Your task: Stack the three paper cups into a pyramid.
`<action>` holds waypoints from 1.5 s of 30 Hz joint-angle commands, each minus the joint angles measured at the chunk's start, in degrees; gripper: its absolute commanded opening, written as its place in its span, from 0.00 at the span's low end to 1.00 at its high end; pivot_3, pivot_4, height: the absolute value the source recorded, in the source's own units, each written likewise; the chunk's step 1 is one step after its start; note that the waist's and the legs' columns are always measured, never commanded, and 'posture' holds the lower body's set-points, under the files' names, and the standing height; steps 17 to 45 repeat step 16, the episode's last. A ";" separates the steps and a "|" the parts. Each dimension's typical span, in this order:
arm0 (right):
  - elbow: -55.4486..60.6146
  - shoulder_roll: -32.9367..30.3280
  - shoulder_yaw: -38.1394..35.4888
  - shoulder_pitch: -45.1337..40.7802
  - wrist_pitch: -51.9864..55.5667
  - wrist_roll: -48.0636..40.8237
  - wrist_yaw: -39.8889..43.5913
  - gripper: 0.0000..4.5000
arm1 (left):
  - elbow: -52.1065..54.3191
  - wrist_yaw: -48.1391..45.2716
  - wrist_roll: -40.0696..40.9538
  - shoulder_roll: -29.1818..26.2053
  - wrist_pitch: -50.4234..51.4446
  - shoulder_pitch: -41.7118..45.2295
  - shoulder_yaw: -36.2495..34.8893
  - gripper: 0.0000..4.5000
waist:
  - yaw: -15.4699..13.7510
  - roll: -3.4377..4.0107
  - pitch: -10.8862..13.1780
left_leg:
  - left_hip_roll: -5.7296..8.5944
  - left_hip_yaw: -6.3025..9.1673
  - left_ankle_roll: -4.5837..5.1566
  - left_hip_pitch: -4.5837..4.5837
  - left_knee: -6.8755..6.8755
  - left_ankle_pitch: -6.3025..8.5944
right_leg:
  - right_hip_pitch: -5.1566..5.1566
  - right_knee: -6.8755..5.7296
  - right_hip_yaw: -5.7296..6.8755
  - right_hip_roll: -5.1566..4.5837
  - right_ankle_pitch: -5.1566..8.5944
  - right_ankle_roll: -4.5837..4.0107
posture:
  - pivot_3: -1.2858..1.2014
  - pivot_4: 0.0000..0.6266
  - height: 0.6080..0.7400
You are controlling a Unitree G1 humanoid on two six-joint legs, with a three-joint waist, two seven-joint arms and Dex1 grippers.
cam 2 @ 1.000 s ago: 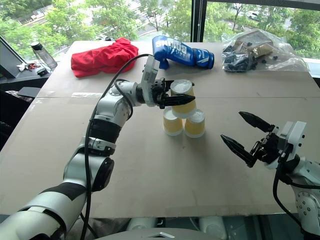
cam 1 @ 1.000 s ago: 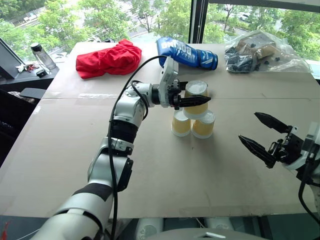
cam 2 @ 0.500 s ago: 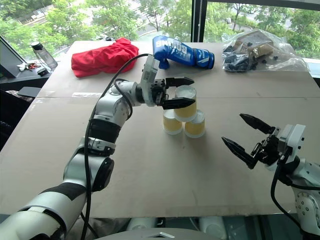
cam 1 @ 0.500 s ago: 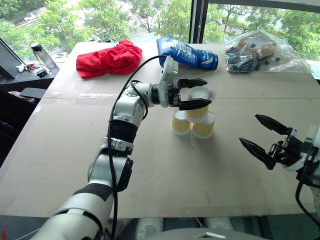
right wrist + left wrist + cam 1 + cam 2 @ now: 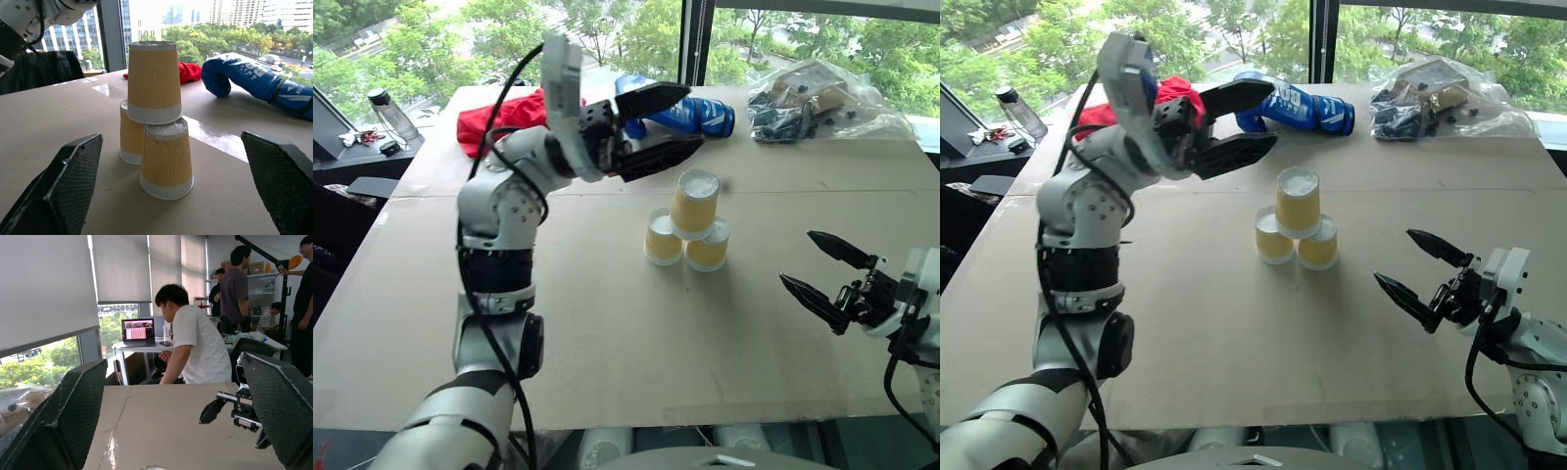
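The three paper cups stand upside down mid-table as a pyramid: the top cup (image 5: 694, 204) rests on the bottom left cup (image 5: 661, 237) and the bottom right cup (image 5: 707, 247). The right wrist view shows the top cup (image 5: 153, 81) sitting across both lower ones. My left gripper (image 5: 690, 117) hangs open above and behind the stack, touching no cup. To the right of the stack, near the table's front, my right gripper (image 5: 797, 257) is open and empty, with its fingers (image 5: 58, 186) pointing at the cups.
A blue boxing glove (image 5: 713, 116), a red cloth (image 5: 494, 125) and a clear plastic bag of parts (image 5: 813, 98) lie along the far edge. A bottle (image 5: 389, 110) stands off the table's far left. Several people (image 5: 195, 342) are beyond the table in the left wrist view.
My left gripper opened, let go of the top cup and rose up and back to the left. The cup stays on the two lower ones. The right gripper barely moved.
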State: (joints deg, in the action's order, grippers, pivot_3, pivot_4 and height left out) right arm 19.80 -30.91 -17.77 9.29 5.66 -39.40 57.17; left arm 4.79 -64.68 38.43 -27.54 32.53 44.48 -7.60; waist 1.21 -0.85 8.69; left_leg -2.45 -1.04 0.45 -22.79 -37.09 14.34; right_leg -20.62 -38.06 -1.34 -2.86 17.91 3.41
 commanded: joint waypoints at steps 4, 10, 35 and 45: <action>-8.11 -0.01 0.89 0.89 -6.18 5.79 2.85 1.00 | 15.00 9.39 -7.38 -11.97 1.72 -28.40 -6.09 0.99 | -0.06 0.03 0.01 | -0.11 -0.06 0.01 0.07 0.11 0.01 | -0.03 0.00 -0.06 -0.01 0.00 -0.01 | 0.52 0.24 1.00; -12.50 -0.44 2.65 0.87 -6.97 10.42 1.43 1.00 | 19.76 19.05 -14.05 -6.45 -4.88 -47.70 -4.66 0.99 | -1.70 0.01 -0.03 | -0.05 -0.09 0.23 0.07 -0.06 0.14 | 0.17 0.06 -0.01 -0.31 0.00 -0.02 | 0.52 0.24 1.00; -12.89 -1.35 3.25 -0.07 -5.28 11.86 -0.31 1.00 | 17.20 21.99 -20.76 -3.60 -12.35 -53.66 1.37 0.99 | -2.01 0.01 -0.05 | 0.08 0.02 0.24 0.08 -0.08 0.14 | 0.17 -0.01 0.01 -0.27 -0.01 -0.05 | 0.52 0.24 1.00; -12.89 -1.35 3.25 -0.07 -5.28 11.86 -0.31 1.00 | 17.20 21.99 -20.76 -3.60 -12.35 -53.66 1.37 0.99 | -2.01 0.01 -0.05 | 0.08 0.02 0.24 0.08 -0.08 0.14 | 0.17 -0.01 0.01 -0.27 -0.01 -0.05 | 0.52 0.24 1.00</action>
